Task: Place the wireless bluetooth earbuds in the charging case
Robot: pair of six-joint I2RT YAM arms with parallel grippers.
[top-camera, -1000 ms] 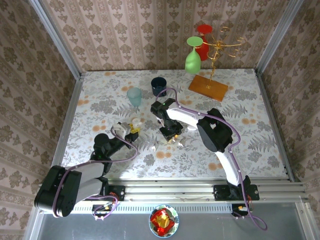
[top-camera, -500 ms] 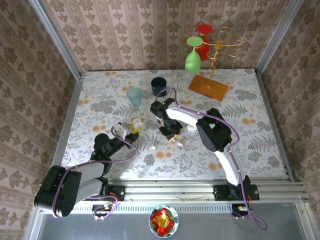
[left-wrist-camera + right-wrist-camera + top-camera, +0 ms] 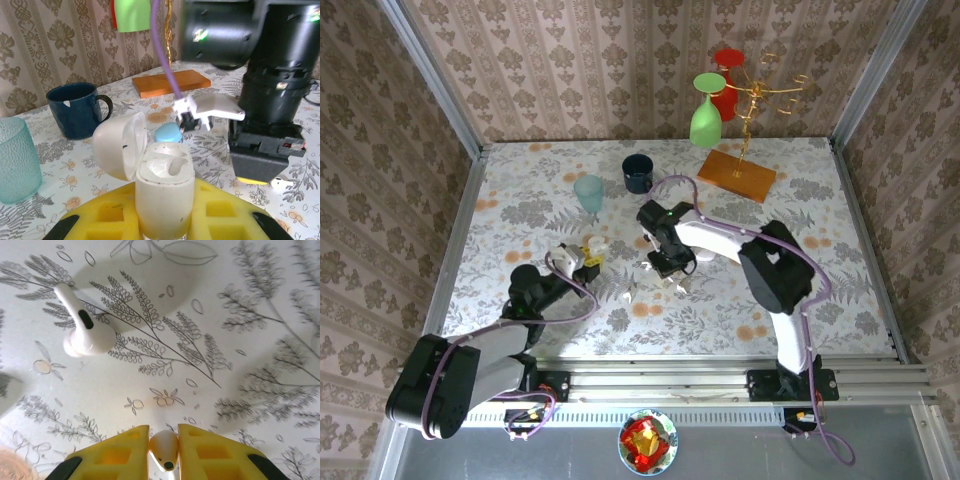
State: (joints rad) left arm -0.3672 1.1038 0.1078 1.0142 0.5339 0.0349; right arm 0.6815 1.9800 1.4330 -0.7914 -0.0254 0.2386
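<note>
Earbud [image 3: 164, 446] clamped in right pincer [image 3: 163, 434] over floral table [image 3: 235, 325] between wallpapered walls [image 3: 570, 70]; left pincer [image 3: 165, 212] clamps case [image 3: 164, 180].

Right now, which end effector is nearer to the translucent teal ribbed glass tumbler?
Left. The left end effector lies just near-side of the teal tumbler; the right end effector lies farther away, to its near right.

Glossy plastic earbuds [image 3: 86, 334], smooth plastic case [image 3: 165, 192]
</note>
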